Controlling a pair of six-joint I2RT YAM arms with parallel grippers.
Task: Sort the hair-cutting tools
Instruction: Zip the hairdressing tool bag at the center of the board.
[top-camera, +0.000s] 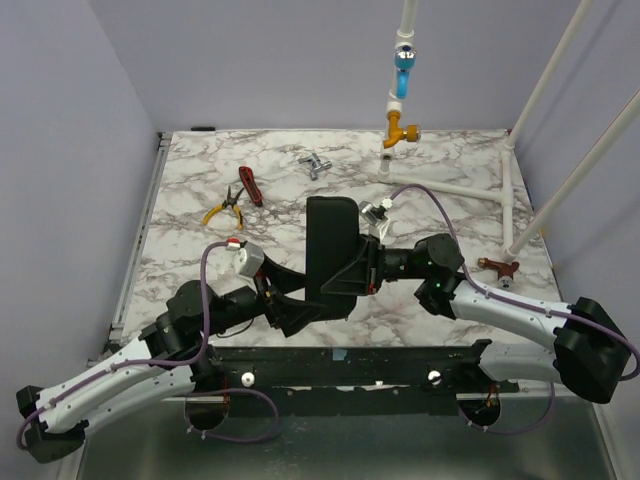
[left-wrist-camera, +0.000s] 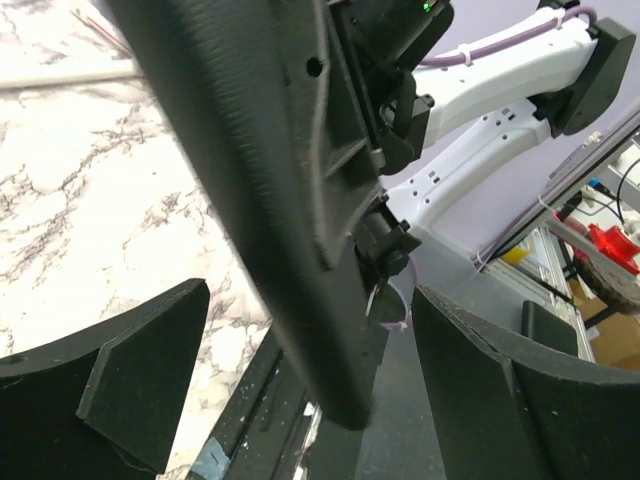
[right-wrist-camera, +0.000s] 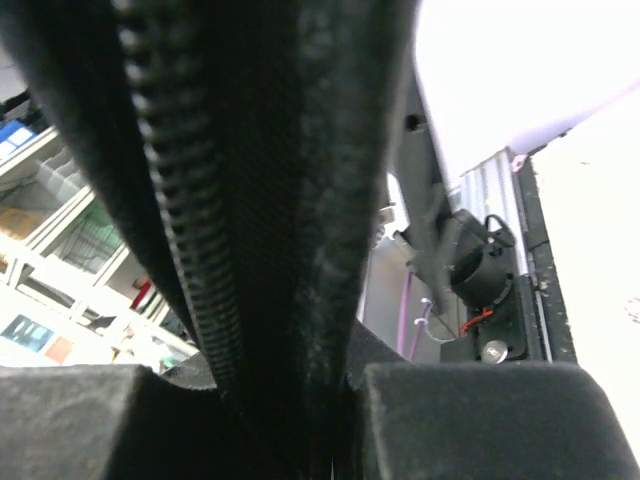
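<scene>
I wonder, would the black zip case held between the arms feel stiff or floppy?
Probably fairly stiff: the black zip case is upright with straight edges though the right claw grips only one edge. Its textured fabric looks grippy, so slipping seems unlikely. Tall and narrow, it may tip if released.

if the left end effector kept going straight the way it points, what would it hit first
Most likely the black pouch, which sits just ahead between the left end effector's open fingers, gripped by the right end effector. Depth is unclear.
</scene>
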